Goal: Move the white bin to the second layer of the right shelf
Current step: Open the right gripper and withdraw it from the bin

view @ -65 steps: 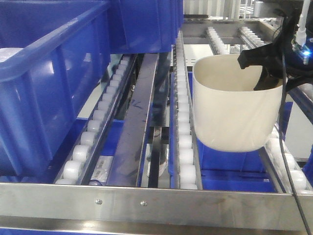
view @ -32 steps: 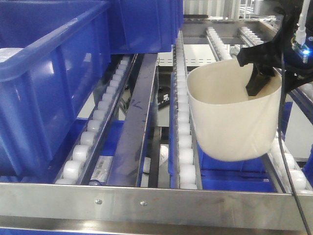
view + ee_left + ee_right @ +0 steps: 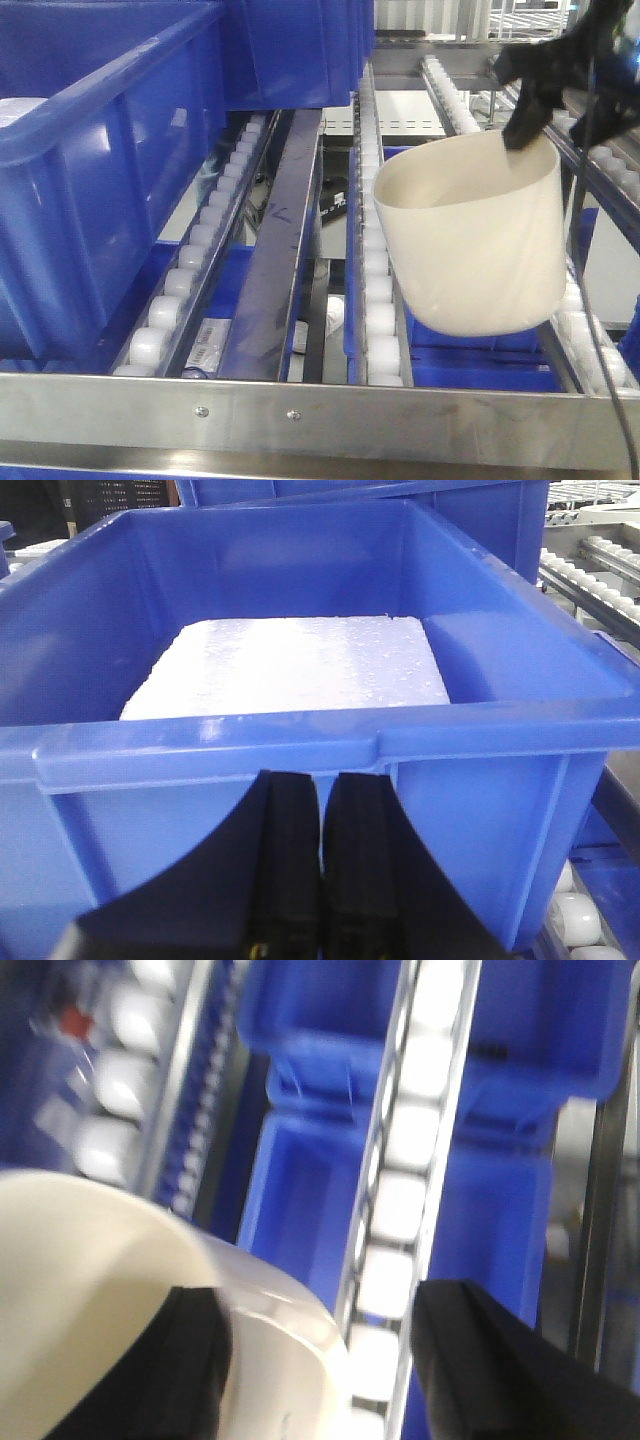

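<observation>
With the white bin (image 3: 470, 245) tipped toward me over the roller rails of the right shelf second layer (image 3: 378, 300), my right gripper (image 3: 530, 105) sits at its far rim. On the right wrist view its fingers (image 3: 480, 1370) are spread wide, one inside the rim, one outside. My left gripper (image 3: 322, 865) is pressed together in front of a blue crate (image 3: 300, 745) holding white foam (image 3: 290, 665).

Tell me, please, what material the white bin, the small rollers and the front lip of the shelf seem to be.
The white bin: smooth cream plastic, soft sheen, probably thin-walled. The rollers: white, likely plastic, slightly glossy. The front lip: brushed steel, apparently, with dull reflections and visible screws.
</observation>
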You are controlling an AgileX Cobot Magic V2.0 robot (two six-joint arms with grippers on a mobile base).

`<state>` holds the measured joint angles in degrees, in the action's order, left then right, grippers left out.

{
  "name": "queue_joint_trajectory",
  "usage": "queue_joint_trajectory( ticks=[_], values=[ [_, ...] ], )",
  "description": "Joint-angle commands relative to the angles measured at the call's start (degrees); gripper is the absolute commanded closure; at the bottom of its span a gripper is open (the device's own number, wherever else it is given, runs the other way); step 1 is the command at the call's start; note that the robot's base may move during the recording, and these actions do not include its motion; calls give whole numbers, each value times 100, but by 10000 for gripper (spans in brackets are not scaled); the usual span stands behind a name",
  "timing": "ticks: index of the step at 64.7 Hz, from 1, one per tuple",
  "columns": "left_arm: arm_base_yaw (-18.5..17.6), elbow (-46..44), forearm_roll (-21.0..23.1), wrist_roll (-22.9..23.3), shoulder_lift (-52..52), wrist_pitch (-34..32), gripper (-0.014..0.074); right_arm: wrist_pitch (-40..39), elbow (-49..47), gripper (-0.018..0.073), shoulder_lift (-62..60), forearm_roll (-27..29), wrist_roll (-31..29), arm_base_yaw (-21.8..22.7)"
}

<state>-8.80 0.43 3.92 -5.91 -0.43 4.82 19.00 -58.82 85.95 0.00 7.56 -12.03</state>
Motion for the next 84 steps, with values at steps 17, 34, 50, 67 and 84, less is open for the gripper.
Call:
queue_joint_trajectory(
  ticks=[17,34,50,67,84],
  values=[
    [-32,211,31,20,-80,-482,512,-1039,458,383,-2039,0,-15,28],
    [-32,211,31,20,-80,-482,512,-2159,2242,504,-4095,0,-15,28],
    [-32,211,31,20,-80,-482,512,-2627,3511,504,-5312,0,-15,28],
    [-32,211,31,20,-80,-482,512,-2597,3617,504,-5425,0,-15,28],
    [-32,211,31,20,-80,-482,512,-2457,3617,504,-5426,0,-15,28]
  ],
)
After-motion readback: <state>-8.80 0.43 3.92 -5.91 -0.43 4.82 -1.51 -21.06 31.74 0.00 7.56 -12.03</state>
